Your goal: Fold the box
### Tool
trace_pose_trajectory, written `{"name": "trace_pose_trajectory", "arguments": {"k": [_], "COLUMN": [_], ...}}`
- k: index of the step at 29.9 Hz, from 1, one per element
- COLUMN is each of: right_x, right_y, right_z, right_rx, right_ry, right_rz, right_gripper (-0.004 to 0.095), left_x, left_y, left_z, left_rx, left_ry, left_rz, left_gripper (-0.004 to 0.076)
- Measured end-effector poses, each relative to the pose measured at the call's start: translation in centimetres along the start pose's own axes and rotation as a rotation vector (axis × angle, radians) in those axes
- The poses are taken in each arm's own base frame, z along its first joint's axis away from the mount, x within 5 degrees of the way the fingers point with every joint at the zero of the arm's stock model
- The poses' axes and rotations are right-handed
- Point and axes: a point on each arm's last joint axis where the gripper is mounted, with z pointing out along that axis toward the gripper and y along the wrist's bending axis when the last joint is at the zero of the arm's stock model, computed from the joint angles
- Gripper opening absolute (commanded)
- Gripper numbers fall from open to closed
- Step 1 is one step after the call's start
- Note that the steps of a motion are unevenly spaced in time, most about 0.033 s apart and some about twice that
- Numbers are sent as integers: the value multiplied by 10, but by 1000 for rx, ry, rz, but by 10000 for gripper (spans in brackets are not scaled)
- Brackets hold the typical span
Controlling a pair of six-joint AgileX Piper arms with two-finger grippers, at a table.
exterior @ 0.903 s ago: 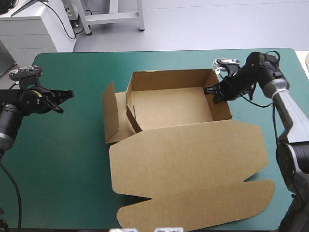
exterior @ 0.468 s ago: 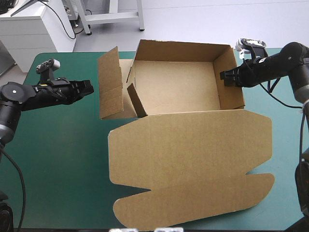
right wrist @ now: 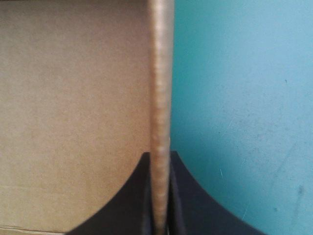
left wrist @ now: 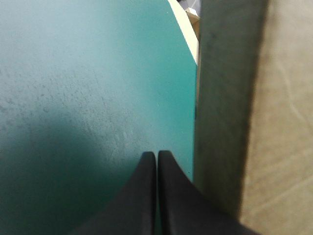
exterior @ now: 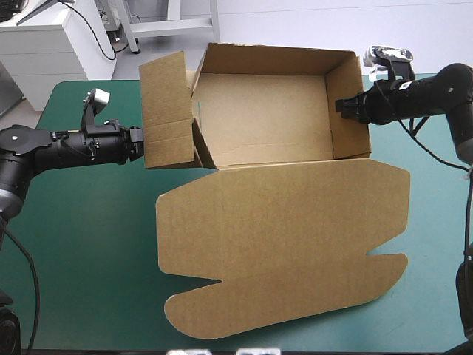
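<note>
The brown box point(exterior: 262, 118) stands at the far middle of the table with its walls raised and its open side tipped toward me. Its lid point(exterior: 281, 244) lies flat toward the front. My right gripper point(exterior: 341, 106) is shut on the box's right wall point(exterior: 350, 103). In the right wrist view the board's edge point(right wrist: 161, 88) runs between the gripper point(right wrist: 160, 159) fingers. My left gripper point(exterior: 139, 144) is shut and empty, its tips against the upright left flap point(exterior: 166, 111). In the left wrist view the shut gripper point(left wrist: 156, 155) is beside that flap point(left wrist: 227, 98).
A short inner flap point(exterior: 201, 146) leans inward at the box's near left corner. The lid reaches close to the table's front edge. Bare teal-green cover point(exterior: 81, 259) lies at the front left, and a narrower strip point(exterior: 436, 244) lies right of the lid.
The box has tipped up further and its left flap stands higher. My left gripper has moved right up to that flap. The right gripper still holds the right wall.
</note>
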Motion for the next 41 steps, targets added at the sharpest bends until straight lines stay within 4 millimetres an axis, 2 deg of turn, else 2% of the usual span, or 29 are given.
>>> {"name": "trace_pose_trajectory", "arguments": {"k": [9,20,24,30,32,35,41], "right_x": [-1,0,2,2,2,5,14], "right_y": [36,60,60,58,59,62,86], "right_z": [17,28,30,31,35,45,68], "right_rx": [-2,14,63,83,82,89,81], "right_ry": [-29,-55,-46,-42,-34,-9,32], "right_rz": [-66,-95,-104,-103,-99,-110,-156], "right_gripper": [-19,-19,-19,-19,-18,-18,-19], "left_x": [3,4,3,4,4,7,15], "left_y": [-28,-31,-31,-31,-30,-25,-13], "left_z": [-13,-15,-15,-15,-15,-15,-16], "left_rx": [53,57,59,59,48,-5,-141], "left_ry": [-49,-54,-53,-52,-45,-8,77], "left_rz": [56,63,63,64,69,92,74], "left_gripper": [-8,9,110,378,428,441,440]}}
